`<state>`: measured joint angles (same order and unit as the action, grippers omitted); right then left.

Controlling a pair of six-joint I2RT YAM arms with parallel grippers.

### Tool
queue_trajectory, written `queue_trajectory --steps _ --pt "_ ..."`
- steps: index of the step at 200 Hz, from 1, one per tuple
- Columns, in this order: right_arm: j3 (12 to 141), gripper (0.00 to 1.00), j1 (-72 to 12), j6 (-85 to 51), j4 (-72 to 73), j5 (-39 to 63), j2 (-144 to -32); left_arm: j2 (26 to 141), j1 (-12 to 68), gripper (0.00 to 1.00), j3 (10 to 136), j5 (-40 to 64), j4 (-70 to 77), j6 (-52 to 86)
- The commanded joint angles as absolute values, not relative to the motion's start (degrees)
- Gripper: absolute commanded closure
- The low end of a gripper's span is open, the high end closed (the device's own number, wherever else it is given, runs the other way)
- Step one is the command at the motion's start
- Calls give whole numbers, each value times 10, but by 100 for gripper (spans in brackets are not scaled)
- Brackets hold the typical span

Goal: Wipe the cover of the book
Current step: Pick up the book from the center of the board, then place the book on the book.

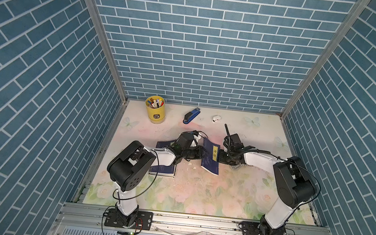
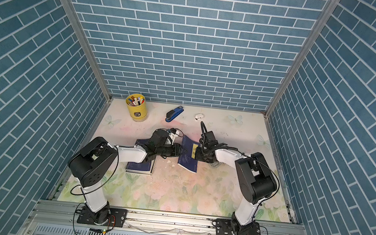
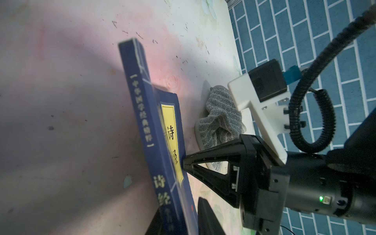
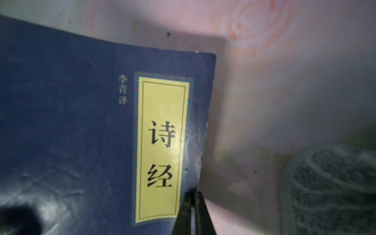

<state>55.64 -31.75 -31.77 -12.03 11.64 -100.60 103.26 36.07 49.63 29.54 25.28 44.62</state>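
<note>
Two grippers meet on the book (image 1: 211, 159) near the middle of the table (image 1: 198, 195), and from my seat it reads as a shared hold. I see the blue book raised off its flat side and tilted, spine towards the left arm and front cover towards the right arm; whether its lower corner touches the table I cannot tell. My left gripper (image 3: 181, 223) has a dark finger against each face of the book near the middle of the spine, closed on it as far as the left wrist view shows. My right gripper (image 4: 192, 203) is pinched tight on the free edge of the front cover, just beside the yellow title label (image 4: 160, 146), with its two fingers pressed together and hardly a gap between them. I find the grey striped cloth (image 3: 219, 122) crumpled on the table beside the right gripper, held by neither arm and apart from the book. Under the left arm lies a stack of blue books (image 1: 162, 170), flat on the table. Along the back wall I count a yellow cup (image 1: 155, 108) full of pens, a blue stapler (image 1: 191, 115) next to it, and a small white object (image 1: 216, 118) further right, all well apart from the book
</note>
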Motion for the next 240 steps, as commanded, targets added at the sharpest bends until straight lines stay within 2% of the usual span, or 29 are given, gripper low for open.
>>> queue_trajectory --steps 1,24,53,81,105,144,183,214,240 --pt "533 93 -329 -327 -148 127 -1029 1037 365 80 513 321 274 440" --pt "534 91 -329 -321 -151 118 -1022 1028 362 92 518 304 233 415" --pt "540 81 -329 -297 -162 91 -991 1000 353 100 520 291 170 377" --pt "558 63 -327 -271 -175 67 -951 948 341 100 517 283 114 348" --pt "574 54 -323 -254 -173 58 -925 897 334 100 515 279 69 332" --pt "592 46 -314 -238 -178 54 -911 817 312 100 518 290 -3 312" --pt "588 39 -304 -227 -185 54 -897 716 253 100 501 353 -87 313" --pt "577 36 -297 -218 -170 54 -885 649 175 100 503 372 -199 279" --pt "582 35 -293 -216 -160 62 -895 603 95 100 482 425 -231 272"
